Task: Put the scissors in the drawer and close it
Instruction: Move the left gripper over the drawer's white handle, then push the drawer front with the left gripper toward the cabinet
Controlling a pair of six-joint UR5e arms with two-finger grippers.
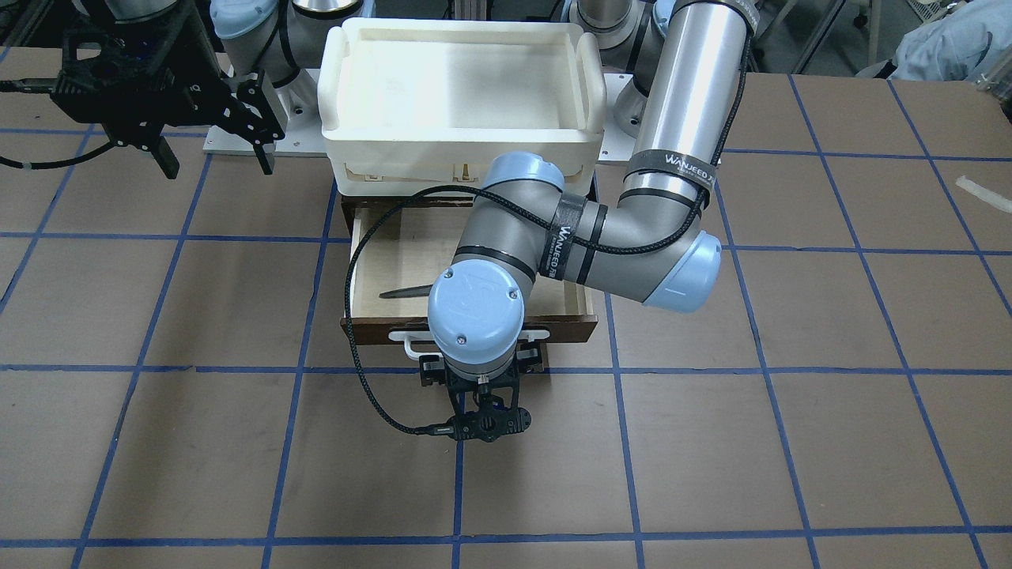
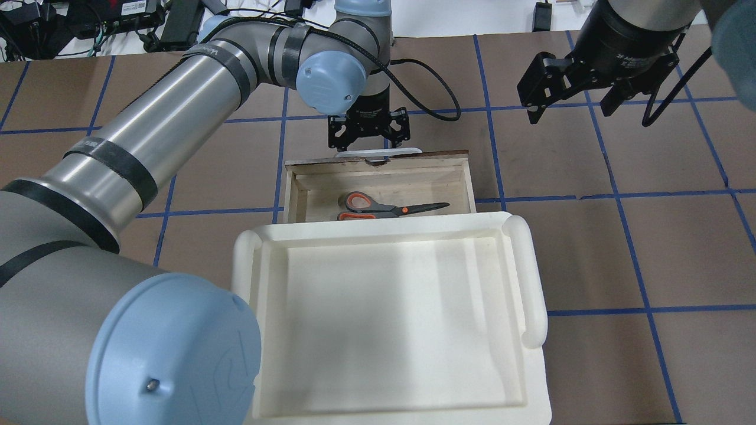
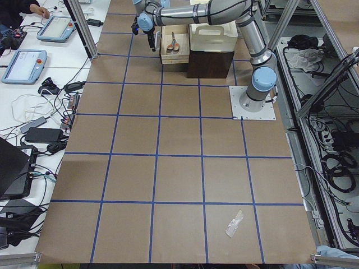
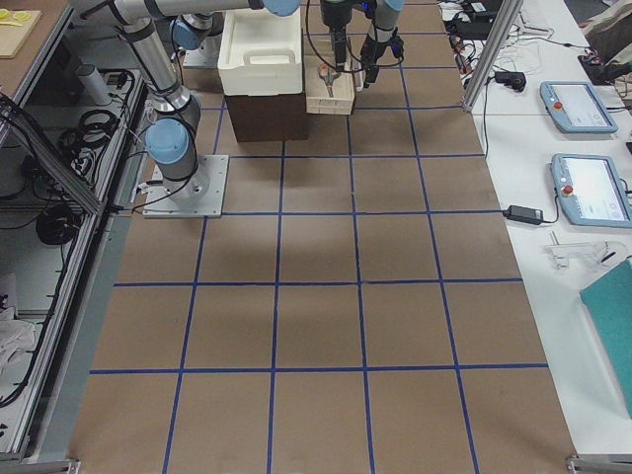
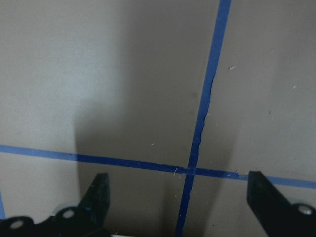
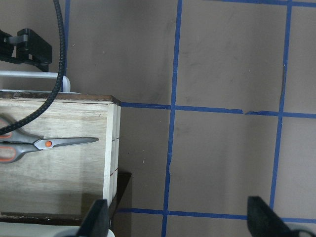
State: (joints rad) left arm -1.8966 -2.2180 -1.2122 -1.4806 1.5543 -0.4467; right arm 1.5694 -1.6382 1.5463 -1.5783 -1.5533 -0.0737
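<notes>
The drawer (image 2: 378,163) is pulled open under the white box; its dark front (image 1: 569,325) faces away from the robot. The scissors (image 2: 384,208) lie flat inside on the pale plywood, orange loops to the left, also seen in the right wrist view (image 6: 44,144); only a blade tip (image 1: 403,292) shows in the front-facing view. My left gripper (image 2: 369,140) is open, pointing down just outside the drawer front at the white bar handle (image 2: 378,152); whether it touches the handle I cannot tell. My right gripper (image 2: 570,101) is open and empty, raised off to the drawer's right.
A white plastic tray-shaped box (image 2: 531,277) sits on the dark cabinet above the drawer. My left arm's wrist (image 1: 553,237) hangs above the front of the open drawer. The brown mat has blue tape lines (image 1: 617,442).
</notes>
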